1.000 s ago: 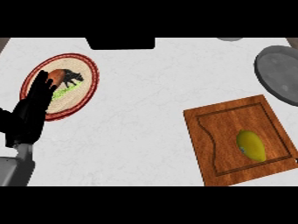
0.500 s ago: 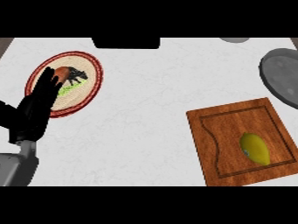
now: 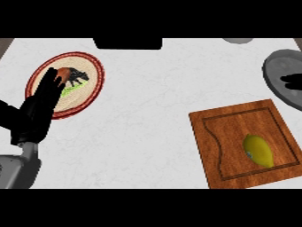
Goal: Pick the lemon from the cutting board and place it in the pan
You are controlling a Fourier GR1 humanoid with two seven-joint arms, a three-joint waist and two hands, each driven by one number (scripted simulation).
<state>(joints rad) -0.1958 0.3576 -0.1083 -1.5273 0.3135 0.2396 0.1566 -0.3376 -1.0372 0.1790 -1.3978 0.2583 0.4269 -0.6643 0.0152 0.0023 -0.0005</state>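
The lemon (image 3: pixel 258 150) lies on the wooden cutting board (image 3: pixel 213 133), in the right half of the board's sunken middle, its long axis running from upper left to lower right. Nothing touches it. The board sits at the lower right of the white counter (image 3: pixel 153 88), turned a little so that its corners point off the counter's edges, and a small hole shows at its lower right corner.

Above the board, at the right edge of the view, lies the grey pan (image 3: pixel 285 71), well apart from the lemon. A black shape hangs over the pan's right side: the right hand (image 3: pixel 301 82), only partly in view. It holds nothing that can be seen, and how far its fingers are spread cannot be told.

Across the counter, at the left, lies a round plate (image 3: pixel 87 62) with a red rim and a dark picture in its middle. The left hand (image 3: pixel 34 116) shows in front of the plate's left part, its fingers straight and pointing up, the thumb spread out to the left, holding nothing. Its grey forearm comes in from the lower left corner.

At the counter's far edge sit a black block (image 3: pixel 128 43) and, further right, a small grey round thing (image 3: pixel 238 40).
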